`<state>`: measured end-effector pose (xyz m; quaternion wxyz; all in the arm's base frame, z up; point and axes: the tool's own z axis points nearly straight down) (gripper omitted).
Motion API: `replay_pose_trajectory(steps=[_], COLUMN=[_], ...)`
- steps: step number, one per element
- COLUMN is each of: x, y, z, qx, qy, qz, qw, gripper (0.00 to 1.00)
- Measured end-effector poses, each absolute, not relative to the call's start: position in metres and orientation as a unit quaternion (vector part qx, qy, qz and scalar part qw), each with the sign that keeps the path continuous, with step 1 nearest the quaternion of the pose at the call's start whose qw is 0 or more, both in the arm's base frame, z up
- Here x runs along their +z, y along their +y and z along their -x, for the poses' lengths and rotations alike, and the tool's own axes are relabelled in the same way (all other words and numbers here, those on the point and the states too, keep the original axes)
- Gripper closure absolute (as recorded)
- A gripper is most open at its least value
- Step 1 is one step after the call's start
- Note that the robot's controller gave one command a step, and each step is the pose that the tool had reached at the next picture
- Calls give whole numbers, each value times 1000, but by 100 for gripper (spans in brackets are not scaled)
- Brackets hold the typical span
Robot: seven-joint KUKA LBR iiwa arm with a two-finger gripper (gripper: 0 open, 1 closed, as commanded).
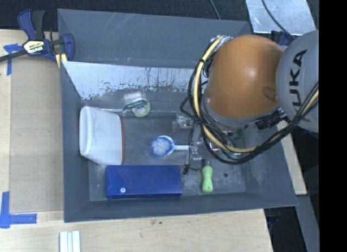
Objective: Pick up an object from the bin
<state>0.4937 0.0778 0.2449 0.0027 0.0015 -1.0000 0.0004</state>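
Currently, the gripper [192, 156] is low inside the grey metal bin [76, 191], just past the right end of the blue box [143, 181], which lies flat along the bin's near wall. The orange wrist cover [244, 77] and its looped cables [198, 83] sit farther from the blue box, up and to the right, and hide most of the gripper mechanism. Whether the gripper is open or closed cannot be determined, and nothing can be confirmed as held.

The item nearest the gripper is a round blue-and-white item [161, 146]. It lies on the bin floor on the far side of the blue box, above the box's right half. A pale stem runs from it toward the gripper. Contact between the two cannot be determined.

A small green item [207, 179] lies just right of the blue box, near its right end and apart from it. A white container [100, 135] lies on its side on the far side of the blue box's left half, with its lower edge close to the box. A clear ring-shaped item [135, 106] lies farther from the blue box, near the bin's far wall.
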Motion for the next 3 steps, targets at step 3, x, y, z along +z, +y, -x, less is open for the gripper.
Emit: replay_pose_trajectory(steps=[3], x=[75], y=[65], z=[-489], qx=[0], qy=[-996], qz=[-92], qw=[-19], gripper=[0])
